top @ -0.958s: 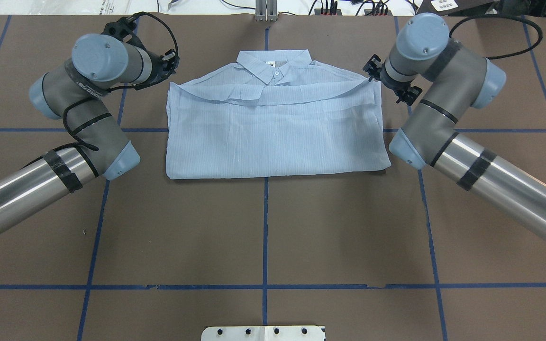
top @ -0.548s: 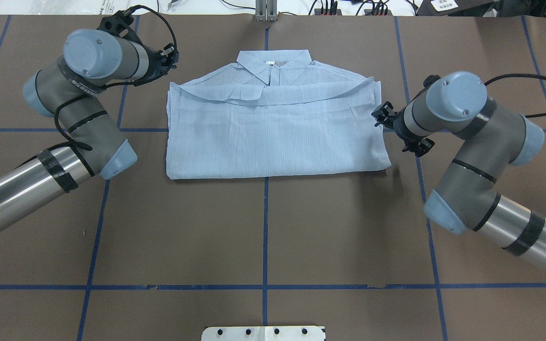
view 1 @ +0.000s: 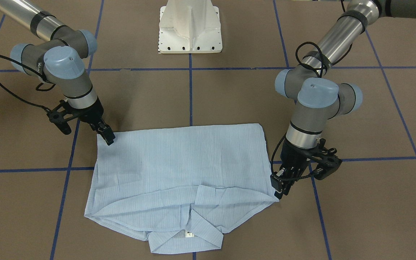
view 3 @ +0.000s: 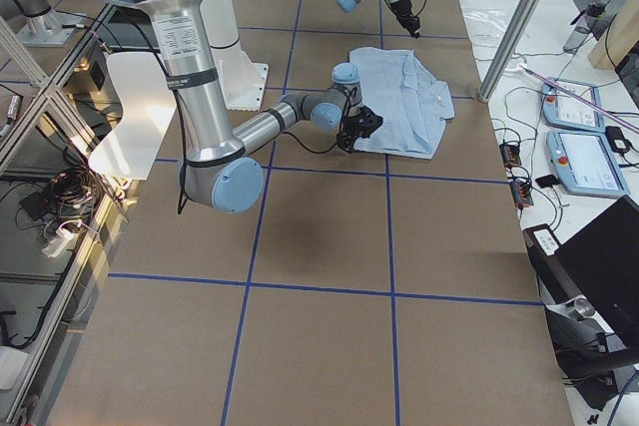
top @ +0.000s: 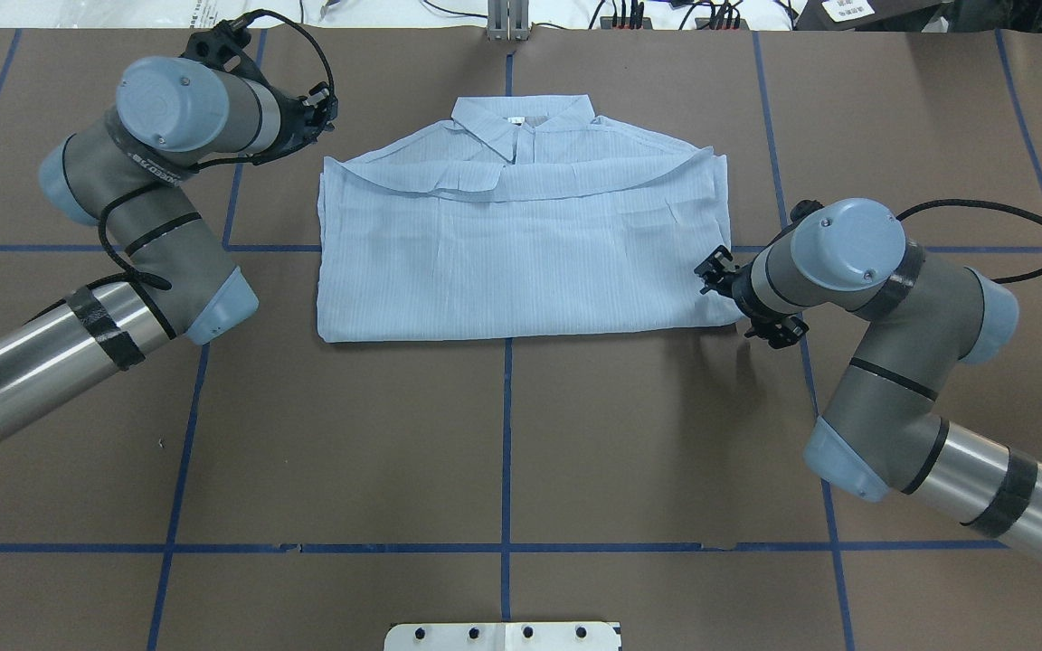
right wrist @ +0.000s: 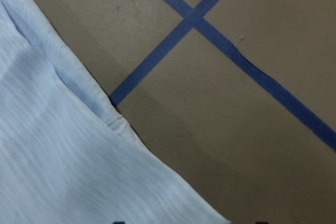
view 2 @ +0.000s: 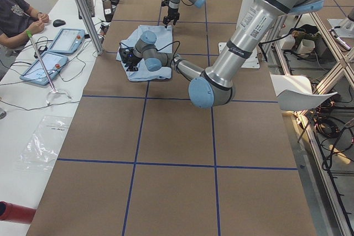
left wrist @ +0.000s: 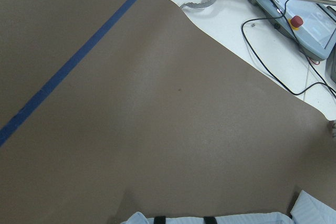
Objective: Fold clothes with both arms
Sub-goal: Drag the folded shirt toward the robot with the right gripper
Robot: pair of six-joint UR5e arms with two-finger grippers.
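The pale-blue striped shirt (top: pixel 521 262) lies folded flat on the brown table, collar with white label at the far edge (view 1: pixel 190 234). My left gripper (view 1: pixel 278 190) hangs just over the shirt's collar-side corner. In the left wrist view its two black fingertips (left wrist: pixel 159 219) stand a small gap apart with cloth (left wrist: pixel 252 217) below, so it is open. My right gripper (view 1: pixel 108 139) points down at the shirt's near corner, the one toward my base, with its tips at the cloth edge. The right wrist view shows that corner (right wrist: pixel 52 156) and jaws set wide: open, holding nothing.
The white pedestal base (view 1: pixel 190 29) stands at my side of the table. Blue tape lines (top: pixel 505 452) grid the brown surface. A seated operator (view 2: pixel 19 15) and teach pendants (view 3: pixel 584 162) are on the white bench beyond the far edge.
My right gripper has swung from the shirt's collar-side corner down its right edge to the corner nearest my base. My left arm lifted slightly and stays at its collar-side corner. The shirt has not moved.
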